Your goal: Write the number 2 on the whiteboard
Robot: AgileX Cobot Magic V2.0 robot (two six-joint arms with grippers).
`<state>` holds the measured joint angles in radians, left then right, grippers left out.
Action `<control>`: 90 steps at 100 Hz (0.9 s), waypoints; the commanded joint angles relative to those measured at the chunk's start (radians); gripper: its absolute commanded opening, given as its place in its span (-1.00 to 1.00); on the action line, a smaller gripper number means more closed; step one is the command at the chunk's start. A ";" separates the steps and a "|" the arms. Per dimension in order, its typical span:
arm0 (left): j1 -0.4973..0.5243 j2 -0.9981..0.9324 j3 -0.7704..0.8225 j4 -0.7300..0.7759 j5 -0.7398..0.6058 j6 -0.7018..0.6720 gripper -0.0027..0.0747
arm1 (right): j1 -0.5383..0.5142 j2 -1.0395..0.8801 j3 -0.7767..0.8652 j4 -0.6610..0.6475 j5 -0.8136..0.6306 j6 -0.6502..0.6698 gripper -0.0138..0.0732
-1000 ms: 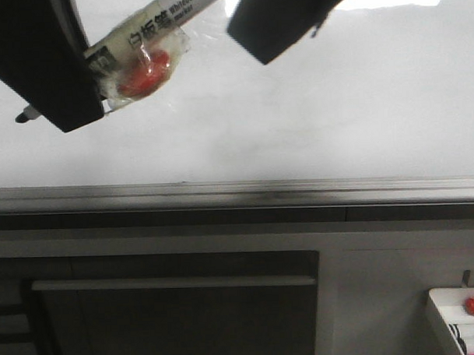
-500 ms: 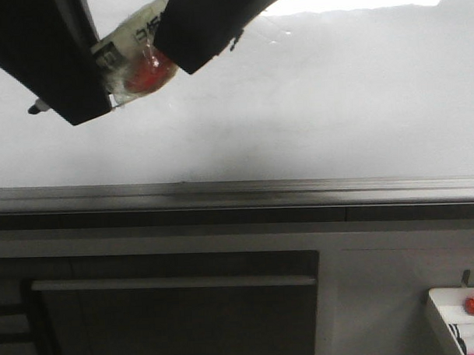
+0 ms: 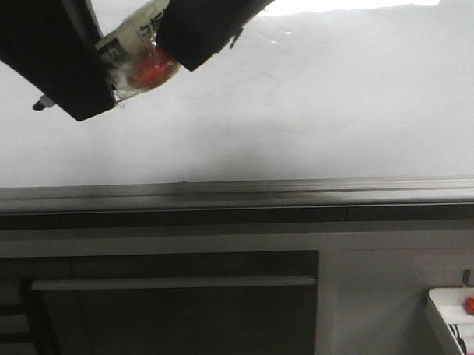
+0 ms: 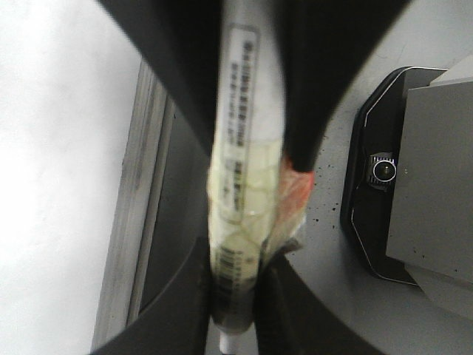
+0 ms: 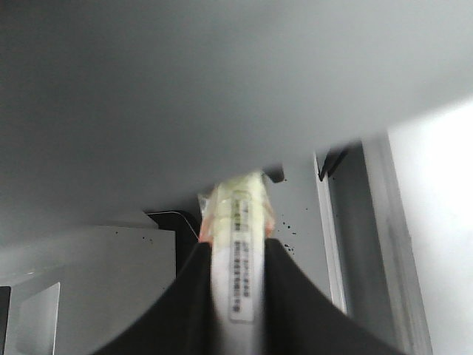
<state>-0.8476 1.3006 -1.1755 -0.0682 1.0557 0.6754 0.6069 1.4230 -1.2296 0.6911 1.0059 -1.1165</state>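
Both grippers, left (image 3: 101, 69) and right (image 3: 166, 47), clamp the taped whiteboard marker (image 3: 135, 52); opposing pulls could twist it crooked; the whiteboard (image 3: 313, 112) behind shows no 2 yet.

Two matte black grippers are seen above the whiteboard's grey rail (image 3: 238, 194). The left gripper (image 3: 62, 74) is formed of broad, flat black fingers with square-cut ends and a pale inner edge. The right gripper (image 3: 197, 31) is shown as a smoothly curved black finger ending in a blunt slanted tip. In the wrist views, tapered black fingers (image 5: 295, 310) are seen. No cables, screws or markings can be made out.
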 commanded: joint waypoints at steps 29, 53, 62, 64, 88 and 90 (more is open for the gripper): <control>-0.009 -0.022 -0.037 -0.011 -0.041 -0.002 -0.81 | 0.001 -0.030 -0.033 0.042 -0.014 -0.011 -0.65; -0.002 -0.057 -0.037 -0.032 -0.050 -0.084 0.03 | 0.001 -0.076 -0.033 0.021 -0.047 0.013 -0.65; 0.007 -0.096 -0.037 -0.032 -0.064 -0.104 0.08 | 0.001 -0.103 -0.033 -0.011 -0.086 0.046 -0.65; 0.010 -0.107 -0.035 -0.032 -0.068 -0.115 0.08 | 0.001 -0.111 -0.033 -0.020 -0.091 0.055 -0.65; 0.147 -0.284 0.067 -0.029 -0.126 -0.186 0.08 | 0.001 -0.235 -0.009 -0.185 -0.107 0.255 -0.65; 0.163 -0.296 0.081 -0.029 -0.126 -0.195 0.08 | 0.001 -0.251 -0.003 -0.201 -0.114 0.289 -0.65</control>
<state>-0.7405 1.0843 -1.1178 -0.0841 0.9826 0.5248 0.6069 1.2542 -1.2253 0.5370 0.9463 -0.9275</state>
